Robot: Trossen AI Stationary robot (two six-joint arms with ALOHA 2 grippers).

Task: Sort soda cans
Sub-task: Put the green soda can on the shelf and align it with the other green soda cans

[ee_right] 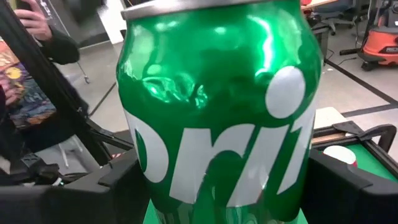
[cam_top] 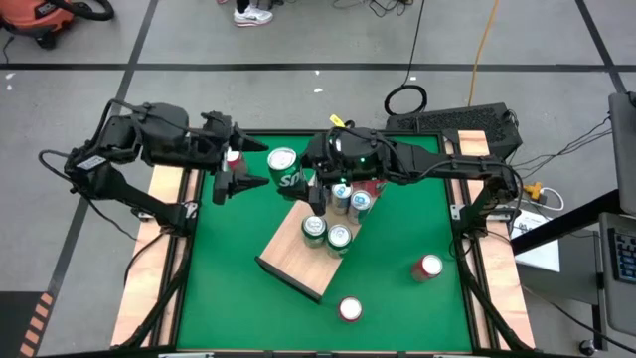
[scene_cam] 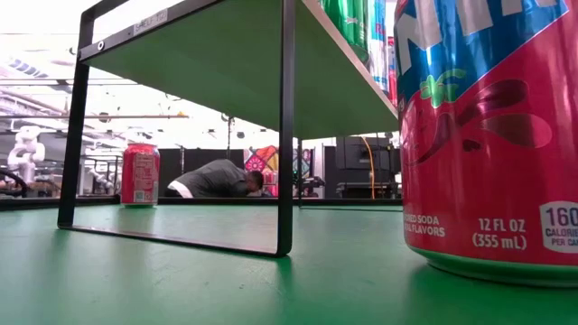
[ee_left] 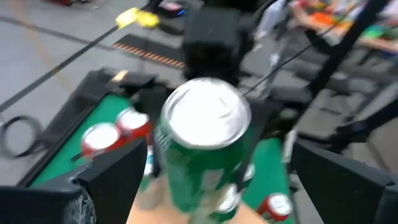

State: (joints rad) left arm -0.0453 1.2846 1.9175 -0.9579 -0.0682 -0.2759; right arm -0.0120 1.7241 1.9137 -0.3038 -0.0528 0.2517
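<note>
Green felt covered the table (cam_top: pixel 397 298), framed by pale wood rails. One green Sprite can (cam_top: pixel 283 167), smooth metal with a silver top, was clamped at its sides by the right gripper (cam_top: pixel 298 179) above the far part of the table. Four more silver-topped cans (cam_top: pixel 334 214), green and teal, stood clustered on a light wooden board (cam_top: pixel 293 261) lying at an angle mid-table. Two red cans (cam_top: pixel 427 267) stood apart on the near right felt, with open room around them; another red can (cam_top: pixel 234 156) showed beside the left gripper (cam_top: pixel 221 187), which hung empty with its fingers spread wide at the table's far left. In the low view, a person (scene_cam: pixel 217 181) bent low in the room behind.
</note>
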